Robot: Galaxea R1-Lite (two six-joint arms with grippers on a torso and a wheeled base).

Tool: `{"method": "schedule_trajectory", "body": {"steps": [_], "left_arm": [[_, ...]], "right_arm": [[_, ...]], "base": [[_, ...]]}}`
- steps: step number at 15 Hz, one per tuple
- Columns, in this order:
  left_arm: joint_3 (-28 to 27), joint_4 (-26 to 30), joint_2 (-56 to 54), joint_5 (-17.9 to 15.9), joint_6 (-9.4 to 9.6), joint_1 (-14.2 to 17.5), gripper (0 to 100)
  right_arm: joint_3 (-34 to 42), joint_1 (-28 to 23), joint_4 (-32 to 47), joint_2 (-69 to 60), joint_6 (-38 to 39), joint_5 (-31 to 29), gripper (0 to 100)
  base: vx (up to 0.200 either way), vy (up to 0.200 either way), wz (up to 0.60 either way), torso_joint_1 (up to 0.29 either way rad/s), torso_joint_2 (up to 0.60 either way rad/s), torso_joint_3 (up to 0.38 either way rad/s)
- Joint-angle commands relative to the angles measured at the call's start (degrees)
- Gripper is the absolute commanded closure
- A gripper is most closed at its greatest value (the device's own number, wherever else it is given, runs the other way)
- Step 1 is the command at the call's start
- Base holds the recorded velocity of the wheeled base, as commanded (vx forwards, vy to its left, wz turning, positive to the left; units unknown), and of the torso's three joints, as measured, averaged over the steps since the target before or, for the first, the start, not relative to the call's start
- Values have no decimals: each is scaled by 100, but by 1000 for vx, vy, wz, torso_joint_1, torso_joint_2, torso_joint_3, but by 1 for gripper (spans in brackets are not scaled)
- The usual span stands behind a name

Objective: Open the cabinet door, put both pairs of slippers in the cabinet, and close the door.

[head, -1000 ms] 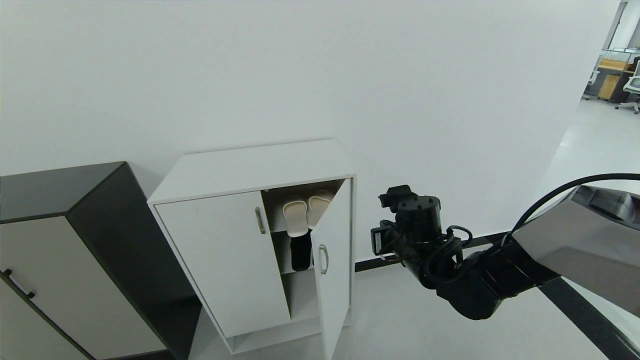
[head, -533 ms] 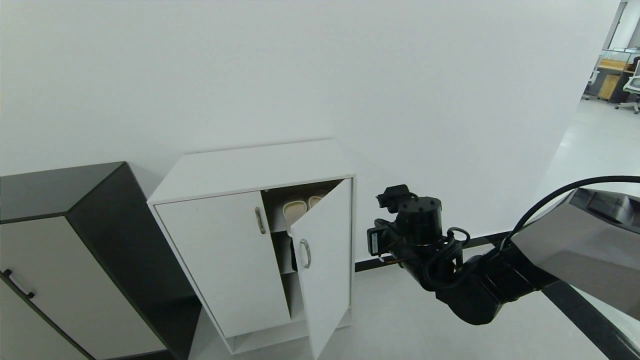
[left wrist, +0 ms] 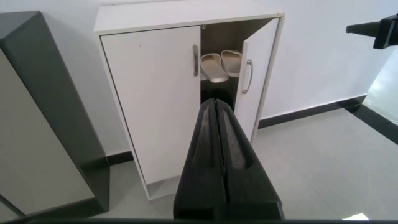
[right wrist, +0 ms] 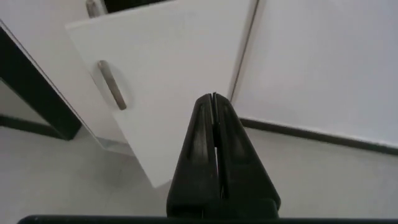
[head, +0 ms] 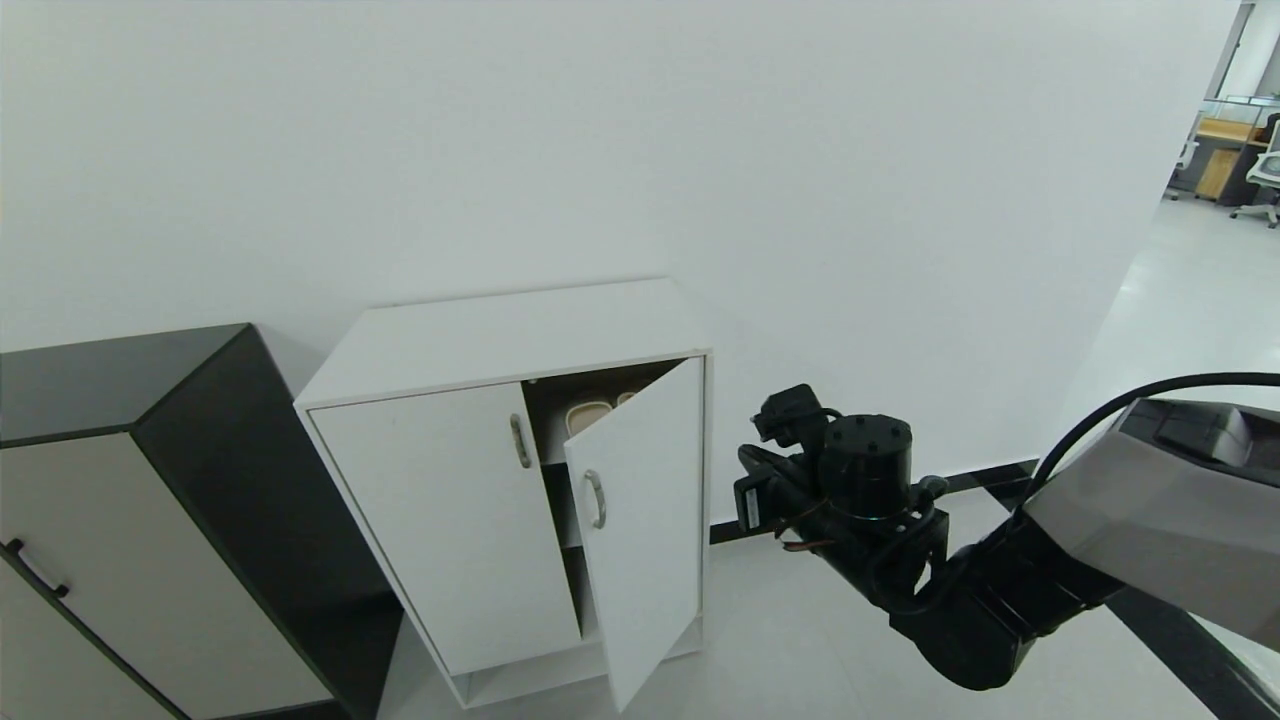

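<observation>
The white cabinet [head: 500, 335] stands against the wall with its left door shut and its right door [head: 640, 520] hanging partly open. Through the gap a pale pair of slippers [left wrist: 222, 64] lies on the top shelf, with their heels [head: 588, 415] showing above the door. The shelf below is dark and I cannot make out what is on it. My right gripper [right wrist: 214, 99] is shut and empty, facing the outer face of the right door near its hinged edge, apart from it. My right arm [head: 865, 470] hangs to the right of the cabinet. My left gripper [left wrist: 215, 102] is shut and empty, in front of the cabinet.
A black and grey cabinet [head: 120, 480] stands close on the white cabinet's left. A black baseboard strip [head: 980, 478] runs along the white wall. Bare grey floor lies in front and to the right. Office chairs [head: 1262, 175] stand far off at the right.
The right door has swung from wide open to nearly half shut, covering most of the slippers and the lower shelves. My right arm has shifted slightly lower and to the right.
</observation>
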Motion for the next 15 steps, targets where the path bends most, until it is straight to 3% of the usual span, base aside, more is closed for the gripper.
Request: {"method": "schedule_trajectory", "body": {"steps": [1,3,4,6,7,9,11,15], "left_arm": [[0,-4,7,1,2,-1,100],[0,-4,7,1,2,-1,100],[0,-4,7,1,2,-1,100],[0,-4,7,1,2,-1,100],[0,-4,7,1,2,-1,100],[0,-4,7,1,2,7,100],[0,-4,7,1,2,-1,100],[0,-4,7,10,2,-1,100]], "right_arm": [[179,-6,-70,72,-153,3,100],[30,-6,185,-60,-136,-14,100],[-260,-6,1134,-411,49,-50,100],[-937,222,3543,-1211,1455,21,100],[-954,258,3569,-1237,1622,30,100],[-664,240,3006,-1088,1077,47,100],[-374,222,2066,-903,919,38,100],[-366,231,2048,-886,919,30,100]], "base": [[0,0,0,0,0,0],[0,0,0,0,0,0],[0,0,0,0,0,0],[0,0,0,0,0,0],[0,0,0,0,0,0],[0,0,0,0,0,0],[0,0,0,0,0,0],[0,0,450,2,5,3]]}}
